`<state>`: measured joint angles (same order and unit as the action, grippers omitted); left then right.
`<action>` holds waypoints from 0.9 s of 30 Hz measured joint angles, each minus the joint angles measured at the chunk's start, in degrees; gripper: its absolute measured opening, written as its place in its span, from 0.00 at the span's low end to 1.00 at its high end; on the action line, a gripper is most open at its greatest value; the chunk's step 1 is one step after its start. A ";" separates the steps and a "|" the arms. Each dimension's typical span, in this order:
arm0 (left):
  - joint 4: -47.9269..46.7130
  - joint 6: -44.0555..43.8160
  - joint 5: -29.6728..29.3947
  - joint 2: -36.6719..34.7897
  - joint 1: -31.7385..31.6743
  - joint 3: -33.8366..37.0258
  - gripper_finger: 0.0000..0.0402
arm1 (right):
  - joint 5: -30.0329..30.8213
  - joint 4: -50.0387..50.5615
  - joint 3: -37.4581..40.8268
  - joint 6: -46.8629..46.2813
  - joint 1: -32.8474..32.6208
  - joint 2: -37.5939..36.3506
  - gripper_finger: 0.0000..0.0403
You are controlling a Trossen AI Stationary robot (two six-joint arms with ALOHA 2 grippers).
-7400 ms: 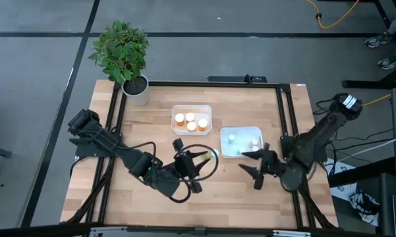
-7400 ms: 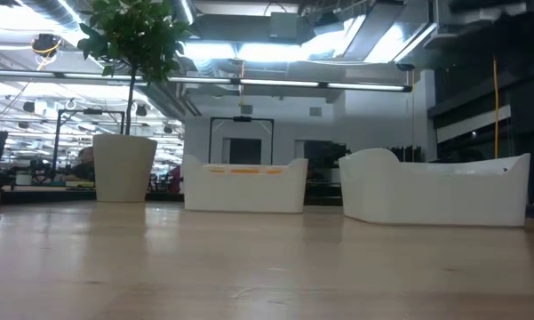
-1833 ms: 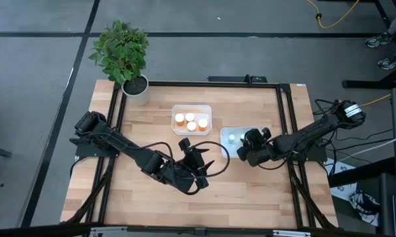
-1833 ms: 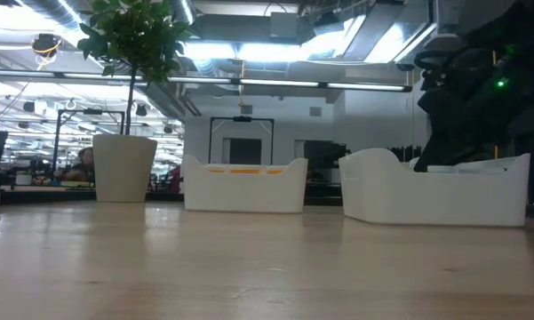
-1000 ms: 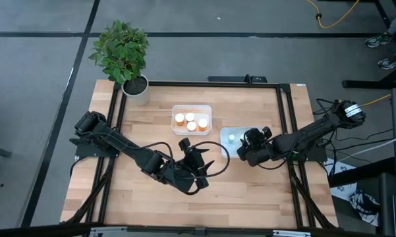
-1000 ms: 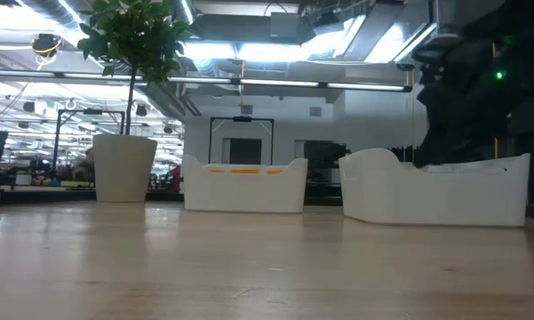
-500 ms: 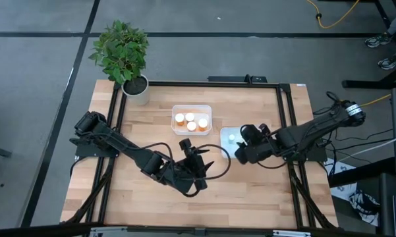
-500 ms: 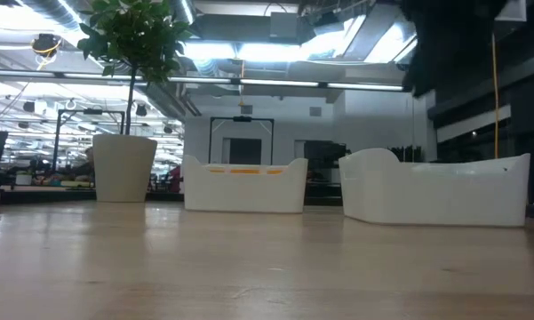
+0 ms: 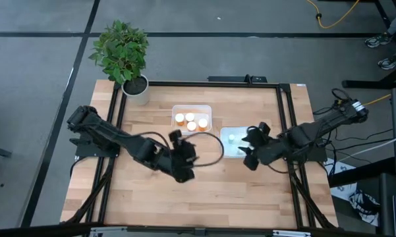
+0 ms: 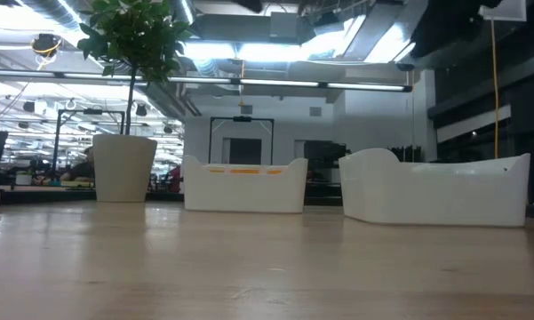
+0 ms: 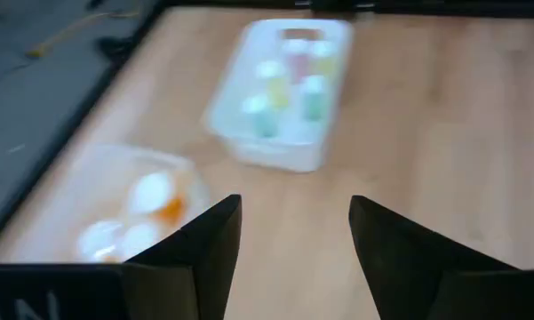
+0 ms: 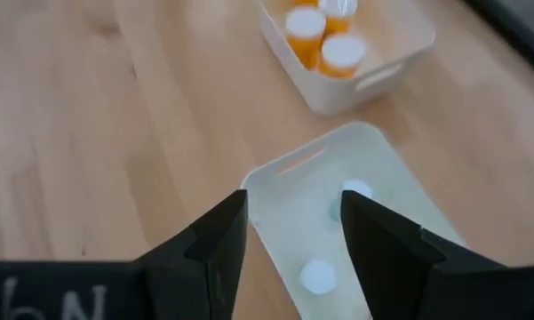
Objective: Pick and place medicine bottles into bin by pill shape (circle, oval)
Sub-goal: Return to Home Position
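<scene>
Right gripper [image 12: 293,213] still over the pastel bin [image 9: 227,151], left gripper [image 11: 295,213] lower than before; both spread open, empty. Visible bottles [image 9: 190,120] all sit binned, so arms likely homing.

no legible text, only faint cropped lettering, unreadable

Counter [image 9: 250,197]: front strip bare, free to pass.
Centre: orange-bottle bin [image 9: 192,106] and pastel-bottle bin [image 9: 224,141], close together with only a narrow gap.
Left claw [image 9: 183,153], fingers spread, near the orange-bottle bin.
Right claw [image 9: 252,145], spread, over the pastel-bottle bin.
Potted plant [image 9: 122,56]: far-left corner.
Black frame rails [image 9: 284,118]: sides and back.
</scene>
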<state>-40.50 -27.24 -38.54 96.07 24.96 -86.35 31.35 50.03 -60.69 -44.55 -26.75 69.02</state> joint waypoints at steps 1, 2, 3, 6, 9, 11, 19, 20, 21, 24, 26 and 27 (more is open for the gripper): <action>-2.21 -0.95 -1.16 -0.88 -0.32 -0.02 0.51 | 1.00 -0.19 0.36 0.77 -0.74 -1.45 0.45; -4.23 -1.49 -2.08 -1.71 -0.54 -0.01 0.51 | 2.34 -0.38 1.08 1.39 -1.72 -3.06 0.45; -5.91 -1.86 -2.98 -2.60 -0.59 0.16 0.51 | 3.70 -0.87 2.16 1.56 -2.86 -4.87 0.45; -5.98 -1.76 -4.55 -6.32 -0.58 3.41 0.51 | 7.79 -4.44 8.12 1.48 -6.95 -11.59 0.45; -3.68 -2.61 -4.40 -11.28 -0.76 10.88 0.51 | 9.33 -13.23 17.65 1.62 -10.74 -19.62 0.45; 0.14 -3.41 -4.00 -16.37 -1.21 17.65 0.51 | 8.81 -22.85 24.44 2.94 -12.13 -25.08 0.45; 31.67 3.77 3.30 -40.62 -6.71 48.70 0.51 | -8.36 -78.05 48.93 28.07 -10.91 -35.36 0.45; 36.23 5.88 5.09 -43.29 -7.87 52.06 0.51 | -11.00 -82.19 50.84 30.24 -10.33 -35.68 0.45; 40.03 7.74 6.83 -45.79 -9.07 55.32 0.51 | -13.03 -84.85 52.27 31.60 -9.66 -35.88 0.45; 44.62 10.09 10.12 -53.46 -12.68 62.84 0.51 | -13.86 -86.13 54.14 31.54 -7.76 -36.49 0.45; 43.82 9.79 10.52 -58.74 -14.61 66.10 0.51 | -13.88 -85.30 54.29 30.92 -6.57 -36.73 0.45; 43.10 9.54 10.50 -61.55 -15.24 67.51 0.51 | -13.91 -84.59 54.23 30.73 -6.10 -36.77 0.45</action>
<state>2.59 -17.70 -28.04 34.52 9.72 -18.83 17.45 -34.56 -6.46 -13.82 -32.85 32.26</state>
